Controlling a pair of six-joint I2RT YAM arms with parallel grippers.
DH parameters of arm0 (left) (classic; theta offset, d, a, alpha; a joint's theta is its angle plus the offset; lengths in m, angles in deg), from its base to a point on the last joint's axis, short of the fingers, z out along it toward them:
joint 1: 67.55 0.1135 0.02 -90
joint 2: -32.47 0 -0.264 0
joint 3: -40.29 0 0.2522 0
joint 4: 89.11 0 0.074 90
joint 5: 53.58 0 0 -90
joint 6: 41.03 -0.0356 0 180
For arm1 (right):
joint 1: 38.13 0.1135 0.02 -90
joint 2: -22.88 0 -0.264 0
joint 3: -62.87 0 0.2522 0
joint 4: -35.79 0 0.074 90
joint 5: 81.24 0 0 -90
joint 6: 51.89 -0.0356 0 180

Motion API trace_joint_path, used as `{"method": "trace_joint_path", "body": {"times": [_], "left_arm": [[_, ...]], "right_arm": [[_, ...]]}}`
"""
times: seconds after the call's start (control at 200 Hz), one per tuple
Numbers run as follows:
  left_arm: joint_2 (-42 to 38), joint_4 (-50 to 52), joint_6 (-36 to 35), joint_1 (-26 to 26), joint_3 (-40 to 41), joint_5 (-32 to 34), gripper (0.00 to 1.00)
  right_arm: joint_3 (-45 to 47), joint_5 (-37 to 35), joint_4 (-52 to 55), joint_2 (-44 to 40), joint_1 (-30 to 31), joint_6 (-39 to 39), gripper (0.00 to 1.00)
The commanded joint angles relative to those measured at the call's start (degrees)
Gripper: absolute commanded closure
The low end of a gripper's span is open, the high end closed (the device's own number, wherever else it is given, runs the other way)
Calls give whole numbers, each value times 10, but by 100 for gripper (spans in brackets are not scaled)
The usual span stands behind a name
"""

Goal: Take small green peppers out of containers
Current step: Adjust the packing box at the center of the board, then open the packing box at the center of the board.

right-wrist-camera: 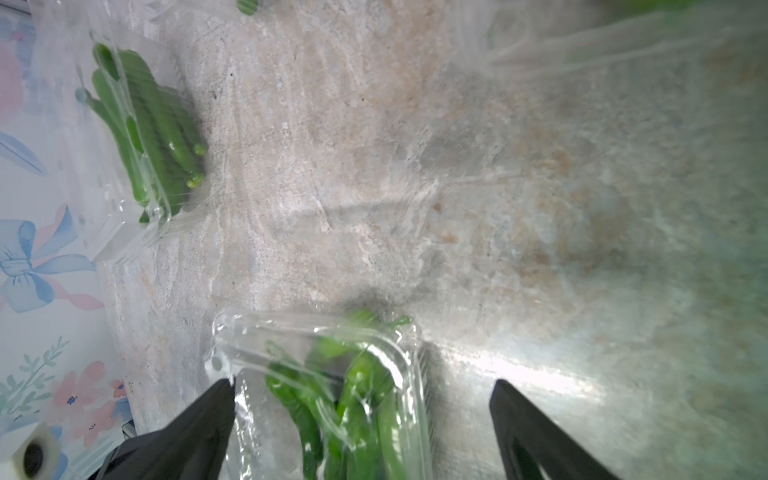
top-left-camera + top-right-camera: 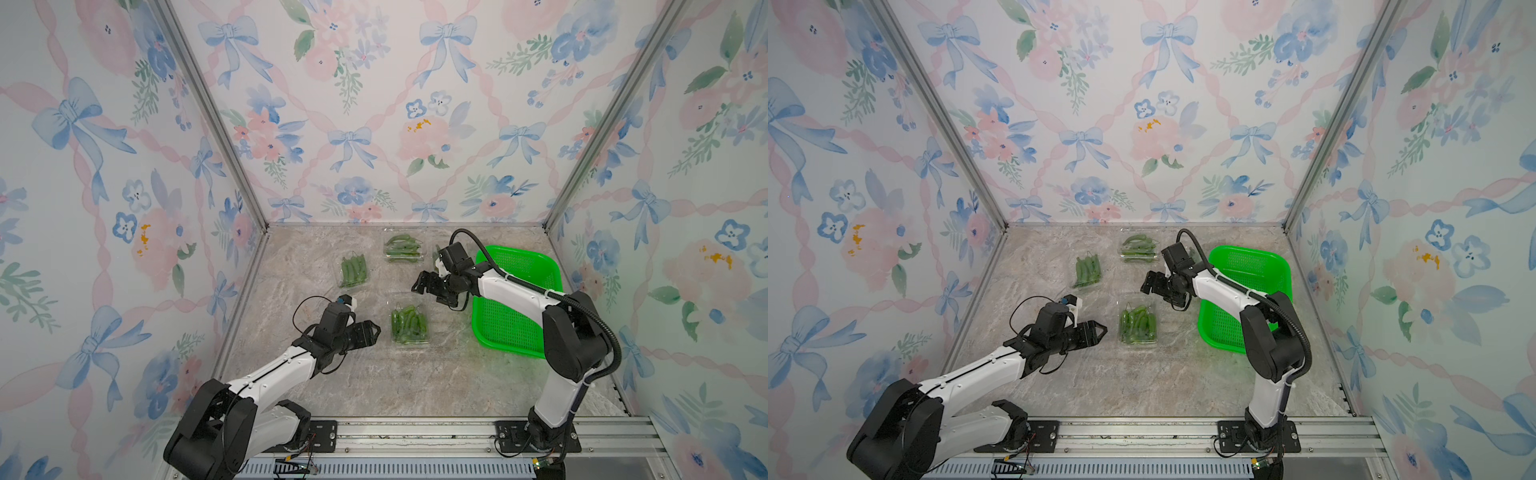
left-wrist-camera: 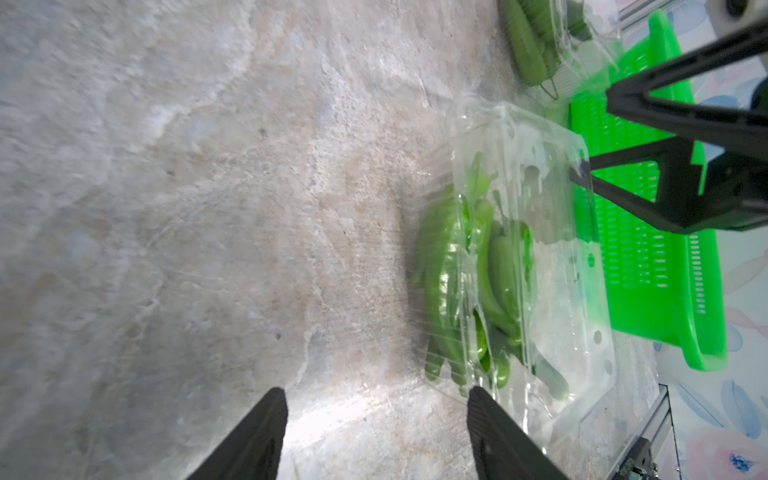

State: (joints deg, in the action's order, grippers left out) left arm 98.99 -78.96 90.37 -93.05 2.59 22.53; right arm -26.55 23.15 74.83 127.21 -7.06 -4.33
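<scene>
Both pincers stand apart and empty; left pincer (image 2: pixel 374 332) hangs low just beside the near punnet (image 2: pixel 408 325), on its left-edge side; right pincer (image 2: pixel 417 284) hangs over the bench (image 2: pixel 374 386) between that punnet and the back punnet (image 2: pixel 403 248); its wrist view shows a punnet between the fingers (image 1: pixel 208 415), touching or not I cannot tell. Basket (image 2: pixel 511 332) lies by the right edge, bare where it shows. Left punnet (image 2: pixel 353 271) sits toward the left edge, the back one by the back edge, the near one mid-bench. Peppers (image 2: pixel 407 322) fill all three; none lies out, so I judge the task barely begun, with all the emptying left. Hidden: the right arm covers part of the basket and all but a sliver of what may be a fourth punnet (image 2: pixel 435 252); lids on or off is hard to tell; both wrist views are smeared.
</scene>
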Motion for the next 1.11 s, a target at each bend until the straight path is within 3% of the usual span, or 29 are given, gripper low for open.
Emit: {"method": "trace_joint_path", "body": {"times": [0.0, 0.395, 0.65, 0.92, 1.1], "left_arm": [[9, -42, -13, 18, 9, -37, 30], [80, -131, -16, 43, 6, -79, 32], [157, -171, -25, 52, -40, -105, 33], [198, -185, -25, 53, -60, -112, 35], [183, -185, -22, 59, -48, -113, 35]], "right_arm": [[9, -21, 27, -8, 21, 15, 5], [-3, -7, 35, 20, 46, 12, 6], [6, 5, 22, 24, 51, 12, 7], [-18, 71, 10, 55, 48, 38, 8], [-48, 104, 23, 81, 45, 61, 9]]}}
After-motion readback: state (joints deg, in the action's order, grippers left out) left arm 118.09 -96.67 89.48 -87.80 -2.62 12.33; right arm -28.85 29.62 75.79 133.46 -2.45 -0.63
